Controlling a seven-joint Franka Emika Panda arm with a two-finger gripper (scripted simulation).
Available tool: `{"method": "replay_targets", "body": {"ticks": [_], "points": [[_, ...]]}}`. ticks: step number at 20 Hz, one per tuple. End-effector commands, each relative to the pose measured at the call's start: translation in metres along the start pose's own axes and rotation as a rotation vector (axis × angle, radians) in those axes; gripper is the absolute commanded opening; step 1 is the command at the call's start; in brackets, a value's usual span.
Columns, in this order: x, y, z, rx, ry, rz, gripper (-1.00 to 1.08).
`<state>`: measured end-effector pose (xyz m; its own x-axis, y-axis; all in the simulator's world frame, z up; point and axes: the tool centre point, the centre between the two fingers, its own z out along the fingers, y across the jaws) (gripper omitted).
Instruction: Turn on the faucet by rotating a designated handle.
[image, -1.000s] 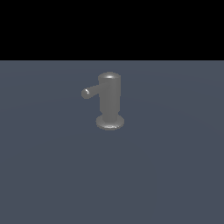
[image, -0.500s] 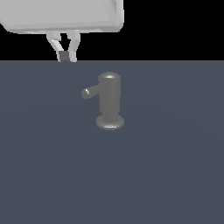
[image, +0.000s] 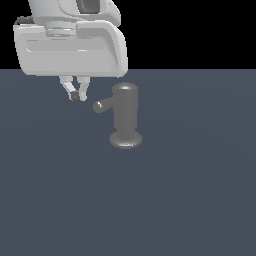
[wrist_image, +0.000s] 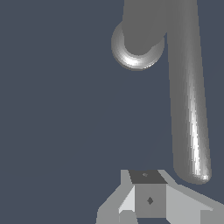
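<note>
The faucet (image: 125, 114) is a dull-grey upright cylinder on a flared round base, standing on the dark floor. Its handle (image: 102, 105), a thin rod with a rounded tip, juts toward the exterior view's left. My gripper (image: 75, 96) hangs just beyond that tip, on the exterior view's left and slightly higher. Its fingers are shut with nothing between them, and it does not touch the rod. In the wrist view the handle (wrist_image: 189, 109) runs long and bright beside the faucet (wrist_image: 139, 30), and my gripper (wrist_image: 148, 199) sits close to the rod's rounded end.
A flat dark blue-grey floor (image: 190, 200) spreads all around the faucet. The arm's bulky white hand body (image: 70, 47) hangs above and to the exterior view's left of the faucet.
The arm came down into the exterior view from the top. Earlier it was out of view; now the shut fingers hang near the handle's level, close to its tip.
</note>
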<state>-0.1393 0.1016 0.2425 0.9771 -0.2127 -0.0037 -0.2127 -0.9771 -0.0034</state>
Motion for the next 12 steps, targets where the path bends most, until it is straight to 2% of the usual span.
{"method": "replay_targets", "body": {"ticks": [1,12], "points": [[0.005,-0.004,0.009,0.000,0.002,0.009,-1.00],[0.013,-0.009,0.021,-0.002,0.003,0.022,-1.00]]}}
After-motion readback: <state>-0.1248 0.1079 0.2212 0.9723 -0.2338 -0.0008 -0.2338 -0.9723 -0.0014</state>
